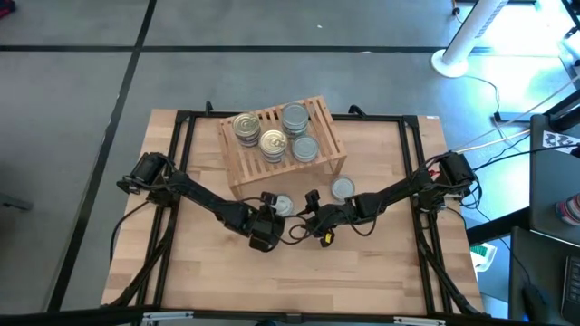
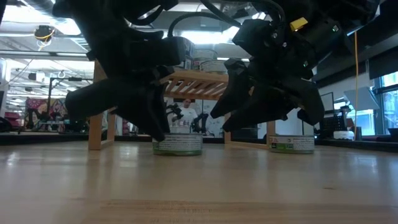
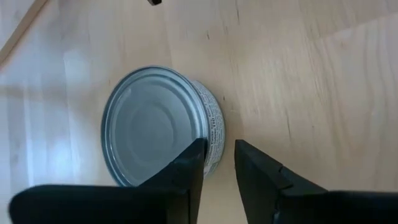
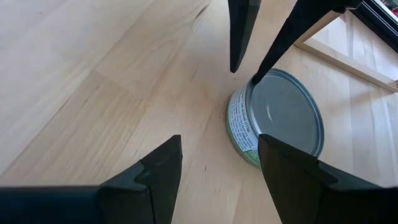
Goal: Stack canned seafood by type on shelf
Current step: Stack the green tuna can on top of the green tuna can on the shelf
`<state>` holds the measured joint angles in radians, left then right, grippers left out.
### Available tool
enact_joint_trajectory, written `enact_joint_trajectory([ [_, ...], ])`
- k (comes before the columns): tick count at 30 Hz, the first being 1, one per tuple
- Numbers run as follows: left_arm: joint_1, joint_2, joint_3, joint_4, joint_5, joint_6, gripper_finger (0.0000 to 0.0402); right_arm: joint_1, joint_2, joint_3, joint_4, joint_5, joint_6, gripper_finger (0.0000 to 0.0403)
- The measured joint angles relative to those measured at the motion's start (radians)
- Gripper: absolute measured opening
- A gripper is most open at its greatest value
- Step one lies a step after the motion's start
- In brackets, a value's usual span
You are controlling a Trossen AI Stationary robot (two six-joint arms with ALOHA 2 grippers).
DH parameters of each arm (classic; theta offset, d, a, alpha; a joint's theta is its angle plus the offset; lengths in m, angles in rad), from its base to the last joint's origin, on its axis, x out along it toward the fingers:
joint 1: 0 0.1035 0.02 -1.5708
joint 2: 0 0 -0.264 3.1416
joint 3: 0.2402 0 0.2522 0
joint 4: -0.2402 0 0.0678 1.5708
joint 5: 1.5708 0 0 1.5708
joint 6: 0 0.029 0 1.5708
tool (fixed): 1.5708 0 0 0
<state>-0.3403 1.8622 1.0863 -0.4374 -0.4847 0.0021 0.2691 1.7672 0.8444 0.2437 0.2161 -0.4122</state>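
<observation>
Here, you look down on a wooden table (image 1: 227, 272) with both arms reaching toward its middle. The slatted shelf (image 1: 237, 161) sits at the far centre of the table. On it stand two gold-topped tin stacks (image 1: 246, 126) on the left and two silver-topped tin stacks (image 1: 294, 118) on the right.

Your left gripper (image 3: 219, 163) hovers low just in front of the shelf, over a silver-topped tin (image 3: 158, 124) that stands on the table. Its fingers are only narrowly apart and straddle the tin's near rim: one finger (image 3: 186, 168) over the lid, the other just outside the wall. Whether they press the rim you cannot tell; the tin rests on the table.

Your right gripper (image 4: 219, 163) waits just to the right of that tin, fingers about half open and holding nothing. Another silver-topped tin (image 1: 342, 188) stands on the table farther right, near the shelf's right end, apart from both grippers.
</observation>
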Motion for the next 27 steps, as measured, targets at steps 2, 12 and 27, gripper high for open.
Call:
enact_joint_trajectory([
  [2,0.002,0.000,0.000,0.000,0.000,0.000,0.0073,0.000,0.000,0.000,0.000,0.000,0.000,0.0209],
  [12,0.002,0.000,0.000,0.000,-0.002,0.001,0.0006,0.000,0.000,0.000,0.000,0.000,0.000,0.0209],
  [27,0.002,0.006,-0.005,-0.001,0.024,-0.040,0.0001,0.000,0.000,0.000,0.001,0.000,-0.001,0.0209],
])
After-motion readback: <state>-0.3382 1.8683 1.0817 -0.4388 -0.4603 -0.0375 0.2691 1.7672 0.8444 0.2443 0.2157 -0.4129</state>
